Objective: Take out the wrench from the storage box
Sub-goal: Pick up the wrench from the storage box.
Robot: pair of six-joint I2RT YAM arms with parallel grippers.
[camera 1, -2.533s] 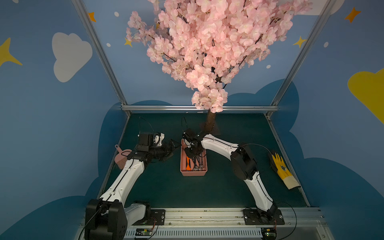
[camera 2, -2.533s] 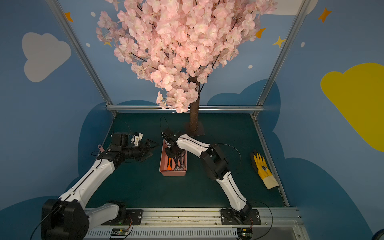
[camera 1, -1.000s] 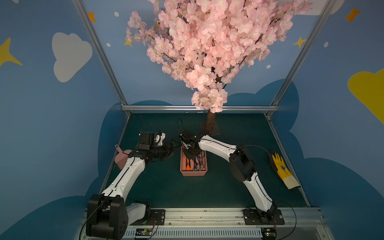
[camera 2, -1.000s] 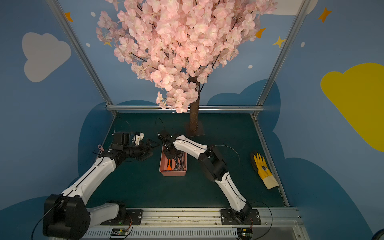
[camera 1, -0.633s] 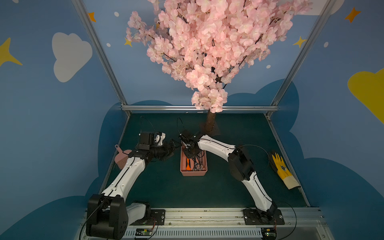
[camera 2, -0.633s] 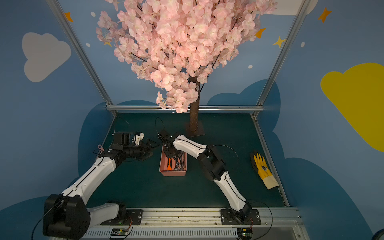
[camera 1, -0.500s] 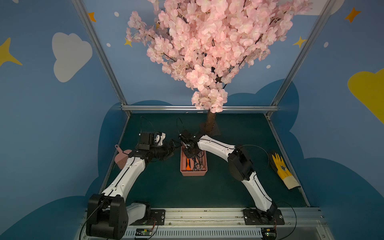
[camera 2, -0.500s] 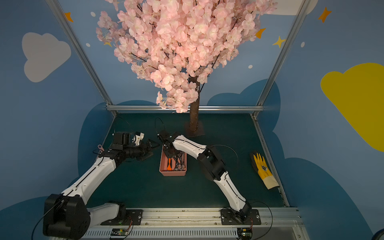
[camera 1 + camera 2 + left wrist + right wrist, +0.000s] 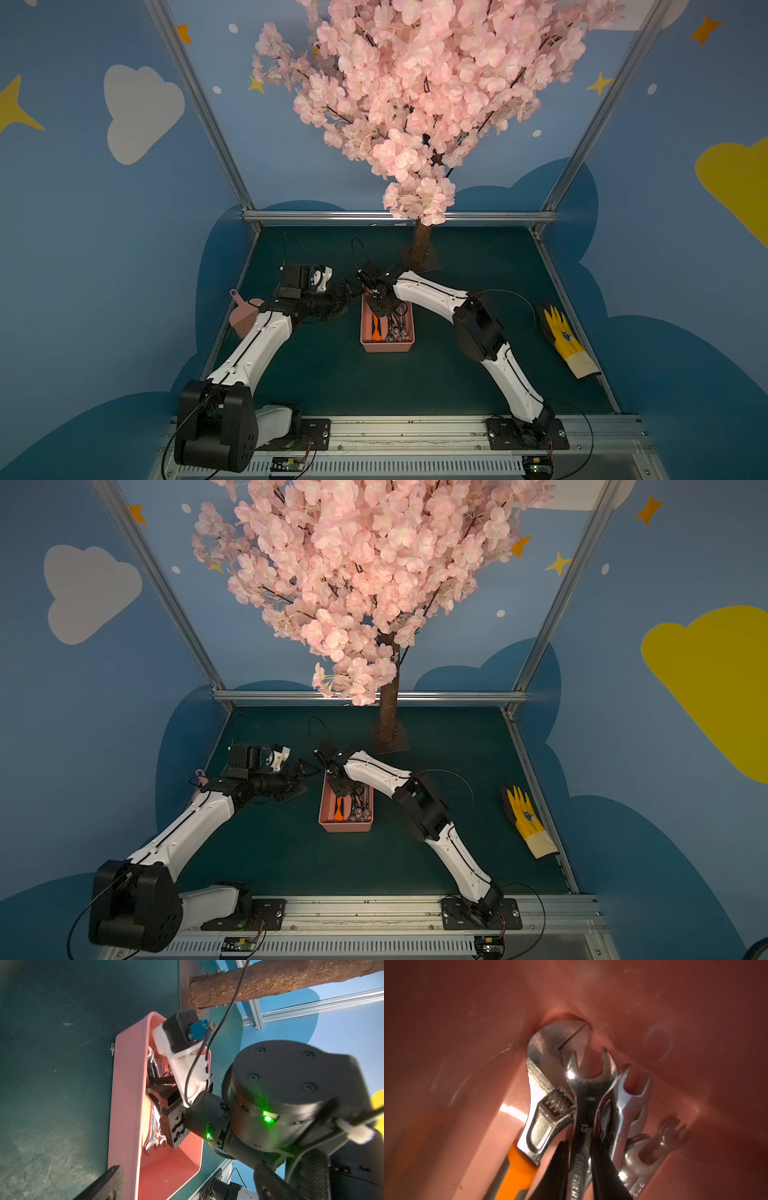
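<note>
The right arm has leaned a little further in over the box (image 9: 387,345) since a couple of seconds back, its elbow drawn in towards the middle, and the right tool (image 9: 380,304) has gone deeper into the far end. The left arm has edged slightly closer to the box too.

From the right wrist view, the tool's two black fingers (image 9: 558,1167) are closed in tight on the shaft of a wrench (image 9: 588,1088), one on each side and both touching it. That wrench is inside the box, on top of the pile, with its open head pointing at the far wall. Just beside it lies an adjustable wrench (image 9: 542,1093) with an orange handle, its head up against the corner. On the other side, more spanners (image 9: 633,1093) lie partly under the gripped one.

The box sits on the green table (image 9: 457,386) about midway between the two arms, its long side running away from the arm bases, as both top views show.

The left tool (image 9: 305,780) stands spread wide and has hold of nothing. It hangs just beside the box's far left corner, outside the wall.

A pink dustpan (image 9: 245,318) lies by the left edge. A yellow glove (image 9: 565,340) lies well apart on the right. The tree trunk (image 9: 419,245) stands behind the box.
</note>
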